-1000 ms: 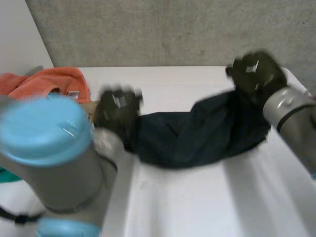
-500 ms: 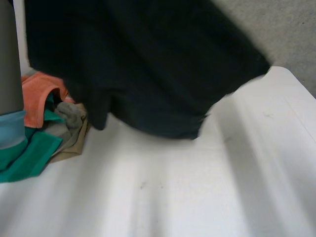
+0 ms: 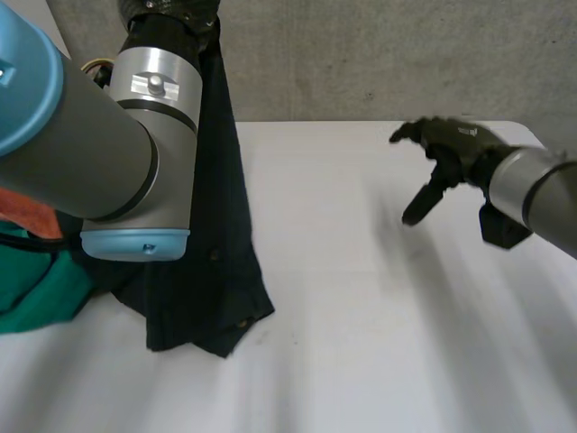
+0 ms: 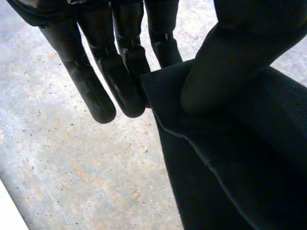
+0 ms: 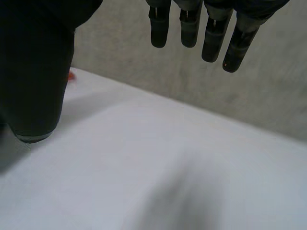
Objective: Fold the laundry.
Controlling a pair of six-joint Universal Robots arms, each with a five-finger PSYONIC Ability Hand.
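1. Up at the far left, the dark cloth (image 3: 215,262) hangs from the raised left hand (image 3: 171,11). It drops straight down beside the left arm (image 3: 99,135), and its lower end hangs loosely at the left.
2. Seen from the left wrist, the thumb (image 4: 225,76) presses on a folded edge of the cloth. It pinches that edge against the fingers (image 4: 122,81), which are straight and close together.
3. Over the far right of the table, well apart from the cloth, the right hand (image 3: 451,144) hovers and holds nothing. Its fingers (image 5: 189,26) are straight and side by side with small gaps, and the thumb stands off from them.
4. An orange cloth (image 3: 32,215) and a green cloth (image 3: 41,284) lie at the left edge, partly hidden by the left arm. The green one is just beside the dark cloth's lower end.
5. A grey wall (image 3: 379,54) stands along the table's far side.
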